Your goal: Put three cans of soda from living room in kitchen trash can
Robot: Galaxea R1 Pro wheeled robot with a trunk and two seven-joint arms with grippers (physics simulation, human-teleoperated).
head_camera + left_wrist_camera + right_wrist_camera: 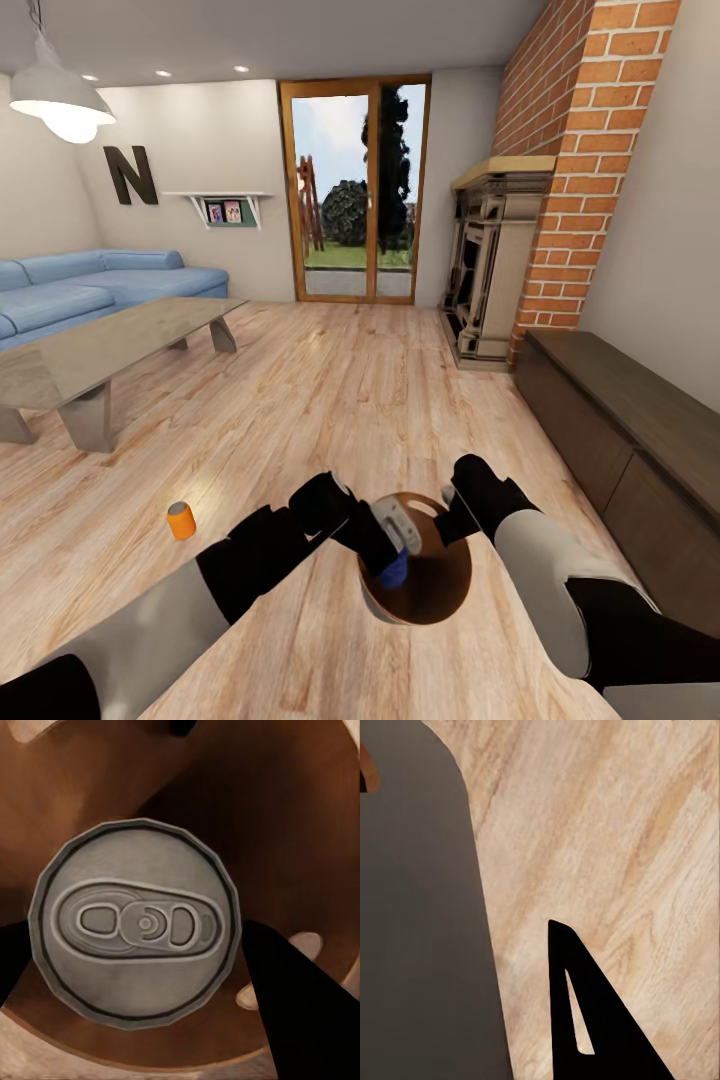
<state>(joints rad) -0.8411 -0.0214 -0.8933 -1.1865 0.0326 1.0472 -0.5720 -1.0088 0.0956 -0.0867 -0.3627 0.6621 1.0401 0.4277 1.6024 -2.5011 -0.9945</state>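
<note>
Nearest the robot, in the head view, the left gripper (392,560) hangs over the open mouth of the tash can (440,590), which sits on the light wood plank floor (340,400) at about 6 o'clock in the frame, its glossy brown interior showing. The left gripper's fingers are closed around a blue can of soda (394,570), held just above or at the bin's rim at its 9 o'clock side; in the left wrist view the can's grey top (135,924) with its pull tab faces the camera, a dark finger (292,1005) pressed to one side and another at the opposite edge, with the brown bin interior (300,810) behind it. The right gripper (455,515) sits at the bin's 1 o'clock rim; in the right wrist view one dark finger (585,1020) shows over the floor planks (607,832) beside the bin's grey outer wall (420,930), and whether the right gripper is closed on that wall cannot be told. An orange can of soda (181,520) stands upright on the floor toward 8 o'clock, well apart from the bin. Farther out, a glass-topped low table (110,350) lies at 10 o'clock, a blue sofa (90,290) behind it, a dark cabinet (620,420) at 3 o'clock, a brick fireplace (500,260) at 1 o'clock, and a glazed door (355,190) at 12 o'clock.
</note>
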